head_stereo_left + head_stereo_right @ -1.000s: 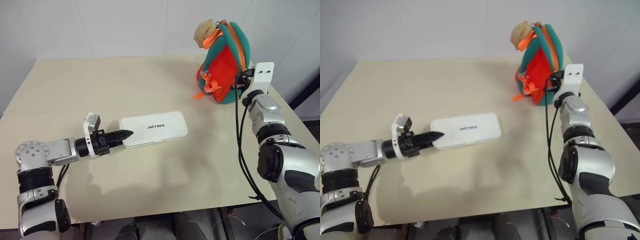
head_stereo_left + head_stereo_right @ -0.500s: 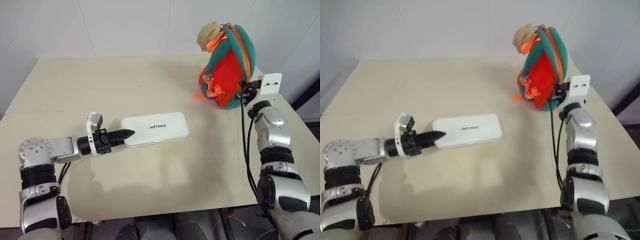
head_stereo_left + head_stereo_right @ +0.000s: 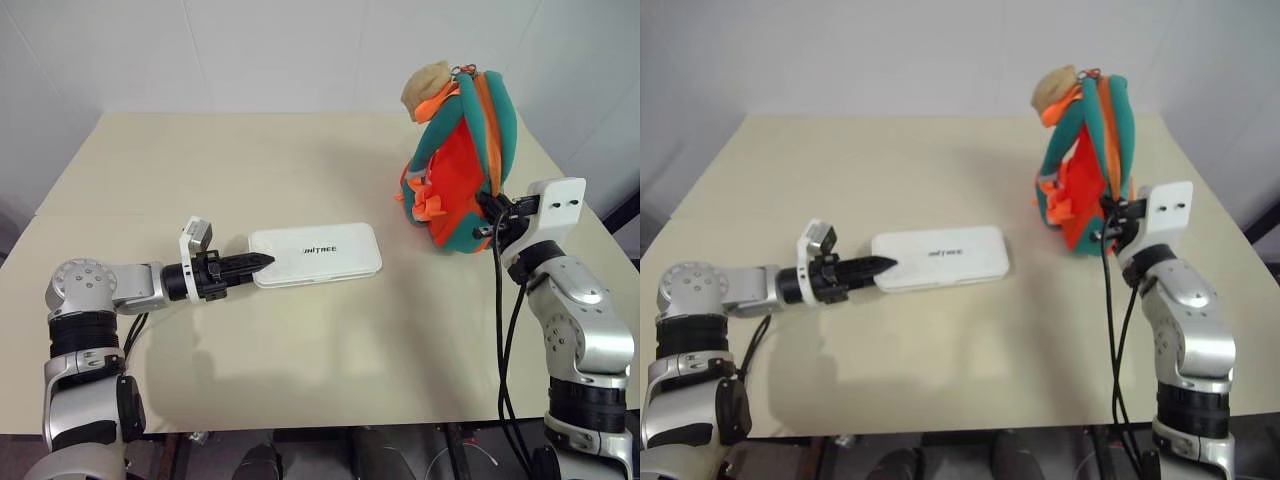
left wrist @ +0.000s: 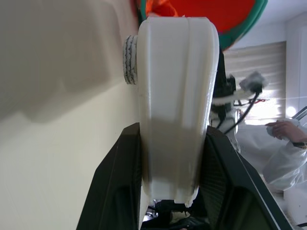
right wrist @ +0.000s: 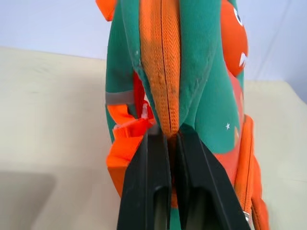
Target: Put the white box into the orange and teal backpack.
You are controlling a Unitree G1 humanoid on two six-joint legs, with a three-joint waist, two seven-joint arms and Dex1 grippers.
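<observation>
Fingers of the left gripper (image 3: 258,264) are clamped on the near end of the white box (image 3: 316,254), which is held flat just above the table (image 3: 300,160), middle area. Its arm reaches low and almost level. At the far right stands the orange and teal backpack (image 3: 462,160); the right gripper (image 5: 167,143), closed, pinches its orange zipper trim (image 5: 159,62), forearm raised.

I read "UNITREE" in small dark letters on the white box (image 3: 315,254) lid; nothing else legible.
</observation>
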